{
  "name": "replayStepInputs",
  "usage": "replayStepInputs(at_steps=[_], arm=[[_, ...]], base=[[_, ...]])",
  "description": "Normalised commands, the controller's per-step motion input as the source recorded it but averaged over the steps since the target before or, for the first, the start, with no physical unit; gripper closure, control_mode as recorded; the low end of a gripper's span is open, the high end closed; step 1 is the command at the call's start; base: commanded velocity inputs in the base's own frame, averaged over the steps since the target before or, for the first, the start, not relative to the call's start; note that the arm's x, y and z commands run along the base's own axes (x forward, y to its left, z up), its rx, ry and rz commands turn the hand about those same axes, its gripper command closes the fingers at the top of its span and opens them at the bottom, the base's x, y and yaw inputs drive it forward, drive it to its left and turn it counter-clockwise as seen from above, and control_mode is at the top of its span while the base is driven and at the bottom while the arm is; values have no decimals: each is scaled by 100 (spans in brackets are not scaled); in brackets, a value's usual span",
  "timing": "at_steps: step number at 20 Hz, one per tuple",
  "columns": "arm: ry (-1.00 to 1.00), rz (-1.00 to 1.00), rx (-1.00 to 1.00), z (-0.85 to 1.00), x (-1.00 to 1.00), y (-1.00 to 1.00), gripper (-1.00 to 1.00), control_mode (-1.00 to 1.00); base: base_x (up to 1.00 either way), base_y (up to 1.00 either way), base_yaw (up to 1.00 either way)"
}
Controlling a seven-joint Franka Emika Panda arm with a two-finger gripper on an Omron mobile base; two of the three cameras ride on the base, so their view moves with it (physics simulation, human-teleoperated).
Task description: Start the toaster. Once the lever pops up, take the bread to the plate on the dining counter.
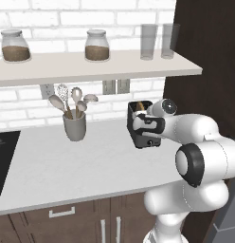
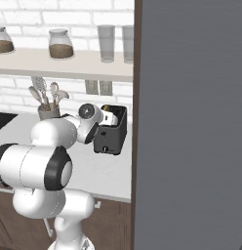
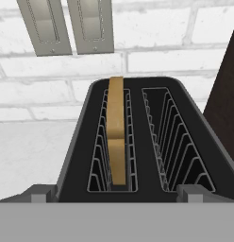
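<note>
The dark-grey toaster [image 1: 147,135] stands on the white worktop against the brick wall, right beside a dark tall panel. The bread [image 3: 116,127] stands upright in its left slot and sticks out above the black top; the right slot is empty. My gripper [image 3: 116,194] hovers at the toaster's [image 3: 147,142] front edge, open wide, one fingertip [image 3: 38,193] at each side and nothing between them. From the base views, my hand [image 1: 149,124] covers the upper front of the toaster [image 2: 112,136], with the bread's tan tip [image 1: 140,106] behind it. The plate and the dining counter are out of view.
A grey utensil cup [image 1: 74,126] stands left of the toaster. A shelf [image 1: 91,66] with jars and glasses hangs overhead. A black cooktop [image 1: 3,156] lies at the far left. The dark panel [image 1: 209,57] walls off the right side. Wall switches [image 3: 67,23] sit up and to the left of the toaster.
</note>
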Motion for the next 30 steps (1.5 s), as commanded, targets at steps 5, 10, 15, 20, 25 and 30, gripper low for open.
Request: replayStepInputs(at_steps=[5, 10, 15, 20, 25, 30], arm=[[0, 0, 0, 0, 0, 0, -100, -100], [0, 0, 0, 0, 0, 0, -100, -100], [0, 0, 0, 0, 9, 0, -100, -100], [1, 0, 0, 0, 22, 0, -100, -100], [0, 0, 0, 0, 24, 0, -100, -100], [1, 0, 0, 0, 19, 0, -100, -100]], base=[[0, 0, 0], [0, 0, 0], [0, 0, 0], [0, 0, 0], [0, 0, 0], [0, 0, 0]])
